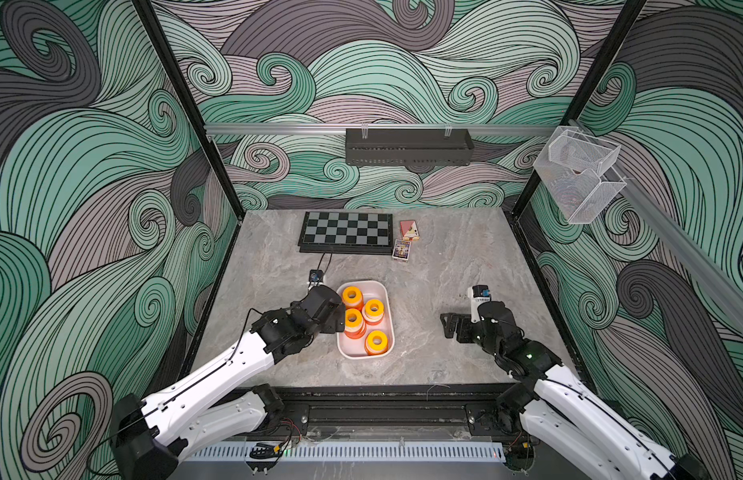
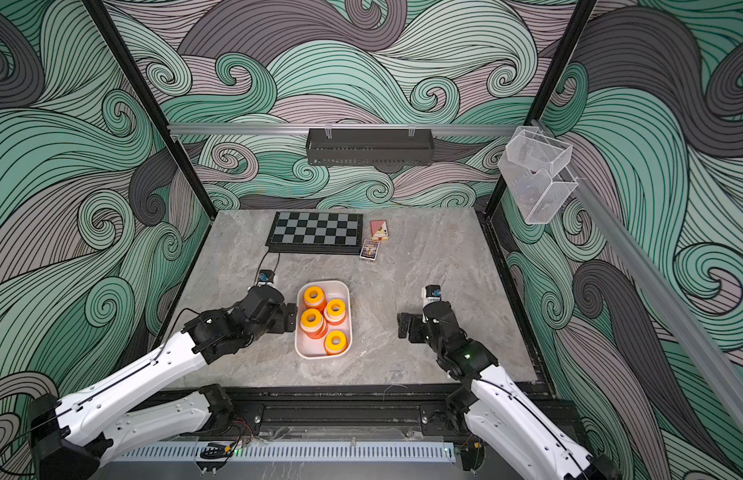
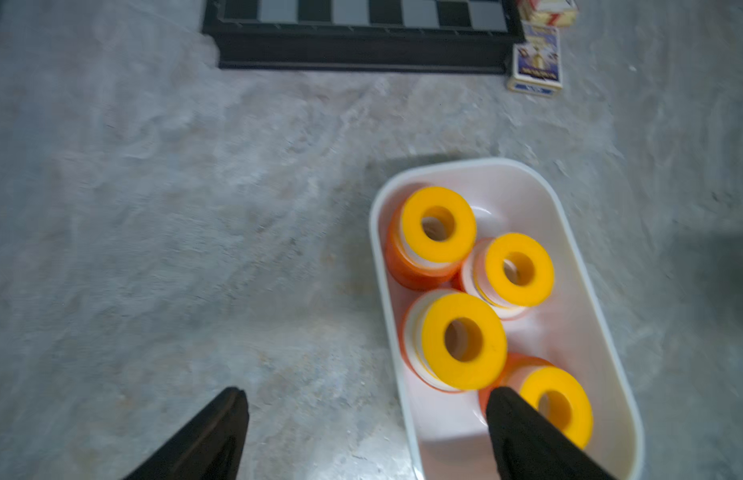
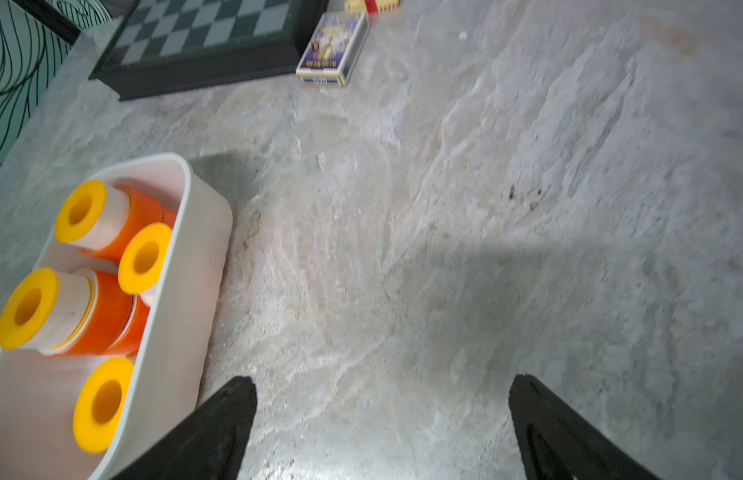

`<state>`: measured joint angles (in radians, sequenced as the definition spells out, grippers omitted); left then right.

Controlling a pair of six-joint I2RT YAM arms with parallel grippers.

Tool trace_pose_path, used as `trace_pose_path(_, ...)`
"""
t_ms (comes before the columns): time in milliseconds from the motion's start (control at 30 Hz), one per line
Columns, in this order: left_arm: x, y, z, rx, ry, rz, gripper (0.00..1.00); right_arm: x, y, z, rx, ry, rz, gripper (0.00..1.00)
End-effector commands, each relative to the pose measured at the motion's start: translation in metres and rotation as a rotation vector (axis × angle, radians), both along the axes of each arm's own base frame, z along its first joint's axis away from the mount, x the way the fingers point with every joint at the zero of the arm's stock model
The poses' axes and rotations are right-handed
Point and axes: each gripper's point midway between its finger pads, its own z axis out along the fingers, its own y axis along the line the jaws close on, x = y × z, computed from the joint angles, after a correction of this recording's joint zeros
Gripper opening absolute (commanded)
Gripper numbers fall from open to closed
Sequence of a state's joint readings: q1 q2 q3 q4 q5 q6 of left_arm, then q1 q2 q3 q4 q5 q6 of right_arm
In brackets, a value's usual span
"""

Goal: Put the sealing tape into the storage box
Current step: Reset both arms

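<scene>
Your left tool (image 3: 366, 392) has its fingers spread wide and grips nothing. In the left wrist view one finger (image 3: 523, 432) hangs over the inside of the storage box (image 4: 183, 291), in front of the nearest roll, and the other is over bare desk (image 1: 444, 270). The box's long wall shows between them, and neither finger touches it. Your right tool (image 4: 384, 379) is also spread wide and empty. It sits low over the desk, well apart from the box and on its right side.

You can see the sealing tape (image 3: 463, 340) inside the box as four upright stacks of orange spools, each topped by a yellow ring with a hole. The three farther stacks crowd together, and the fourth stands alone at the near end.

At the far edge of the desk lies a chessboard (image 1: 345, 232), with two playing-card packs (image 1: 402, 249) just beside its right end.
</scene>
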<state>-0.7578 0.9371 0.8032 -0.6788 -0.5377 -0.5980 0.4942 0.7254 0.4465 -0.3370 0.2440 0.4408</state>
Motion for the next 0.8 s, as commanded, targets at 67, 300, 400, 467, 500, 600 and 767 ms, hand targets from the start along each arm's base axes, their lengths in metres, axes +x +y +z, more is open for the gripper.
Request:
trace_pose_path(67,0.035,0.05,0.037,0.098,-0.359,0.195,0.99,0.049,-0.026,0.038,-0.193,-0.272,-0.107,0.99)
trace_pose_path(300,0.073,0.076,0.011,0.188,-0.435,0.198,0.99,0.088,-0.067,0.04,-0.162,-0.361,-0.241,0.99)
trace_pose_path(400,0.09,0.095,-0.011,0.23,-0.45,0.201,0.99,0.106,-0.066,0.042,-0.298,-0.427,-0.175,0.99)
trace_pose_path(467,0.101,0.108,-0.03,0.192,-0.389,0.218,0.99,0.116,-0.074,0.024,-0.31,-0.387,-0.205,0.99)
trace_pose_path(500,0.106,0.112,-0.037,0.159,-0.376,0.229,0.99,0.12,-0.074,0.016,-0.314,-0.387,-0.203,0.99)
trace_pose_path(600,0.121,0.119,-0.053,0.103,-0.375,0.229,0.99,0.131,-0.075,0.001,-0.357,-0.395,-0.198,0.99)
trace_pose_path(767,0.141,0.121,-0.062,0.117,-0.316,0.181,0.96,0.138,-0.1,-0.003,-0.374,-0.459,-0.259,0.99)
